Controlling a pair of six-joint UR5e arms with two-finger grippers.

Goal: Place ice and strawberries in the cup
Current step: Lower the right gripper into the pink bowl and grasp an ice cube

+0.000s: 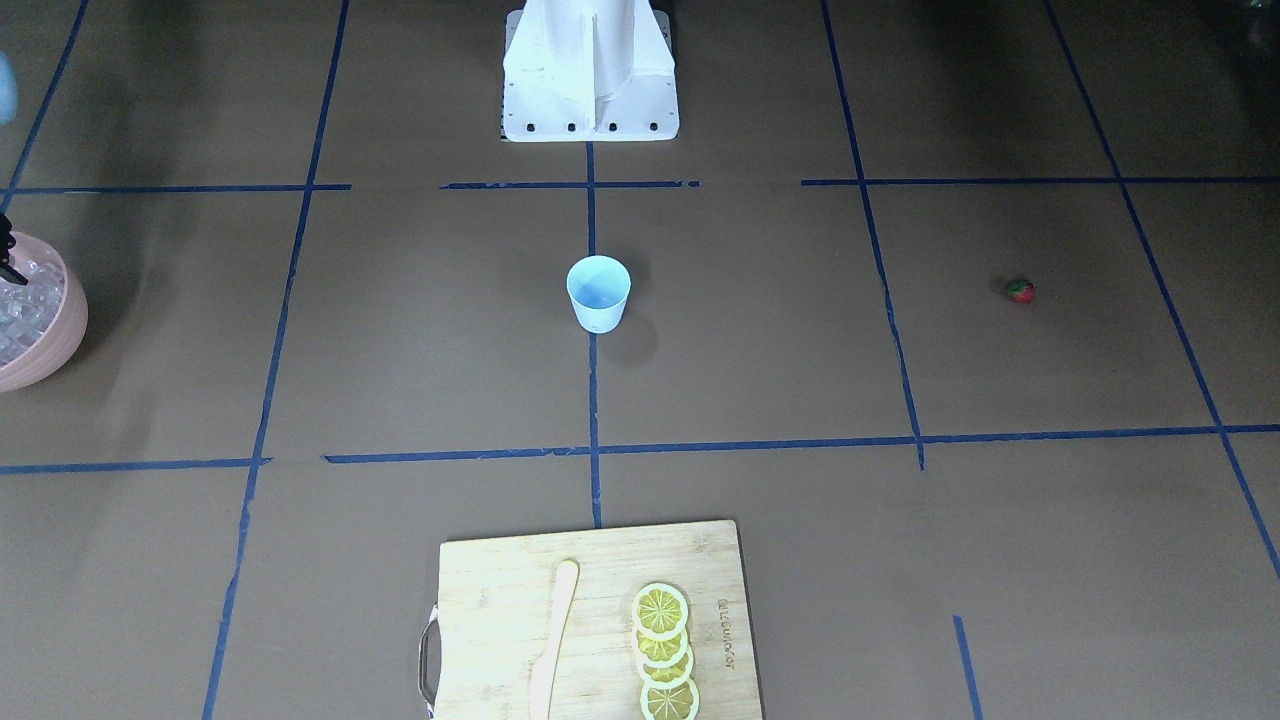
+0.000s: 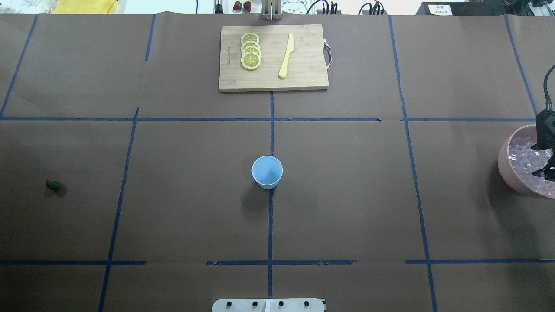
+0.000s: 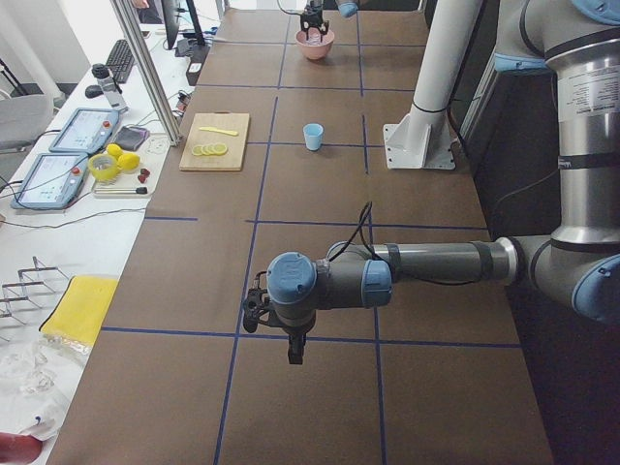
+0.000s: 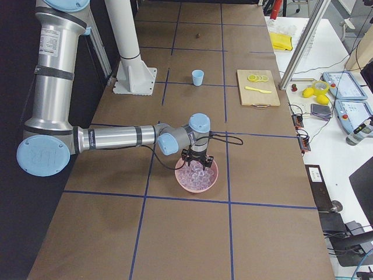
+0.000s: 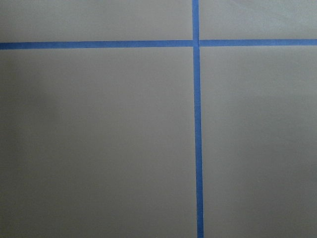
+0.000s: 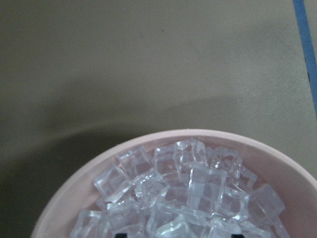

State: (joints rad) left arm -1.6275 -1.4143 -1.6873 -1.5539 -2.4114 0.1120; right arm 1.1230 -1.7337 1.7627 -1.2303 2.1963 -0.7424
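**Right gripper over the ice bowl, cup empty**

My right gripper (image 2: 547, 169) hangs over the round pink bowl (image 2: 505, 164) at the table's edge on the robot's right. It points straight down into the heap of small clear, glassy ice cubes (image 6: 198, 183). I read that as the approach for the first pick, since the ice is piled high and a vertical drop gives the fingers the best chance of closing on a single cube.

The jaws are spread. In the right wrist view only two dark tips show at the bottom edge, one on each side of the pile. The cubes nearest the camera lie between them and just below. I cannot tell whether the tips touch the ice yet. Nothing is pinched.

The small pale-blue tapered plastic cup (image 2: 267, 172) stands upright at the table's centre, on the middle tape line and well apart from the bowl. It looks empty, and it is placed where either arm can reach it.

The tiny red strawberry with its green top (image 2: 53, 184) lies alone on the robot's left side, which I judge makes it the left arm's job. The left gripper (image 3: 294, 347) hovers high over bare table near the camera in the left side view, far from the strawberry. I cannot tell how its jaws stand.
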